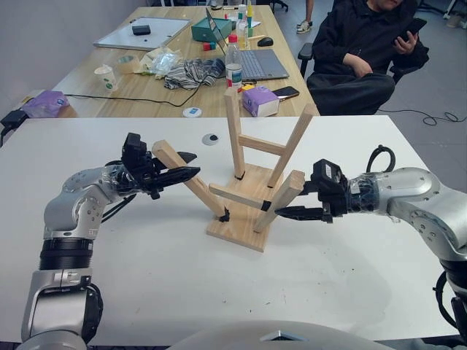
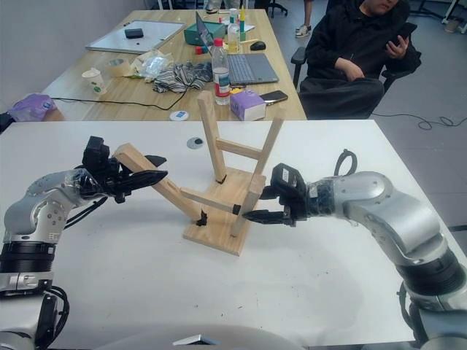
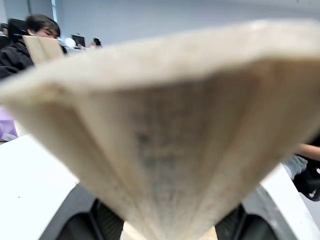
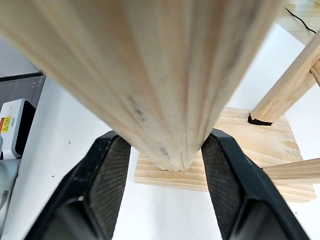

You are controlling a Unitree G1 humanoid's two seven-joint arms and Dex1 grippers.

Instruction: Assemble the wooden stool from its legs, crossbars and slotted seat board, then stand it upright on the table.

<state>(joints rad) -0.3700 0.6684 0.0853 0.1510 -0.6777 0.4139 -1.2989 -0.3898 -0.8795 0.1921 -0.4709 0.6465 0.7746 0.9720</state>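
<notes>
The jaws of the left gripper pinch the free end of a wooden leg, one black finger on the near side of the wood and one on the far side. In the left wrist view that leg's end fills the space between the two dark pads. The jaws of the right gripper clamp a second leg near its upper end; the right wrist view shows the ribbed pads pressed against either side of the wood.

Both held legs rise from the near side of the slotted seat board, which lies on the white tabletop with the stool upside down. The left one leans far out toward the robot's left, the right one leans toward its right, and a crossbar runs between them low down. Dark marks show where the legs meet the board.

Two more legs stand on the far side of the board, the left rear leg nearly upright and the right rear leg tilted to the right, joined by an upper crossbar.

A small round disc lies on the tabletop beyond the stool. Behind stands a wooden table carrying a laptop, a plastic bottle and a purple box.
</notes>
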